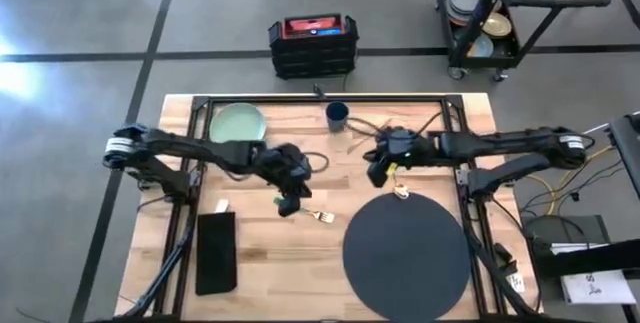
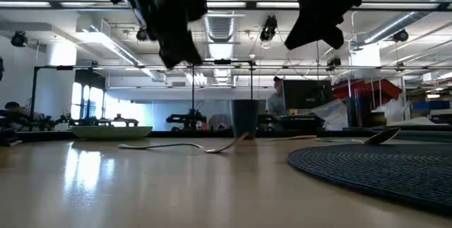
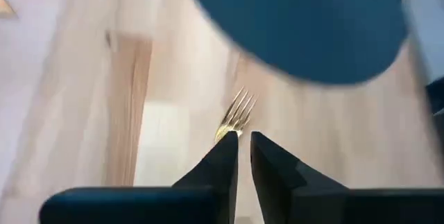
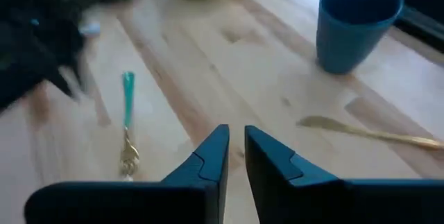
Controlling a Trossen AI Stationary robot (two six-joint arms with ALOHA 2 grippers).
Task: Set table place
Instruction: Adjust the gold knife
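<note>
The left claw is covering the handle of the fork, leaving only its tines showing just short of the placemat, whose far side is running off the frame. In the right wrist view, the blurred left arm is smearing beside the fork, and the cup is showing its rim.

A: Ceiling strip lights are flooding the low view, and the table is throwing back pale glare near the plate.

B: Both arms are showing there as near-black silhouettes against that brightness.

A: From above, daylight is washing out the floor at the left edge, and shadows are lying soft.

B: Both wrist views are smearing; the fork is looking soft, and the cup is blurring too.
</note>
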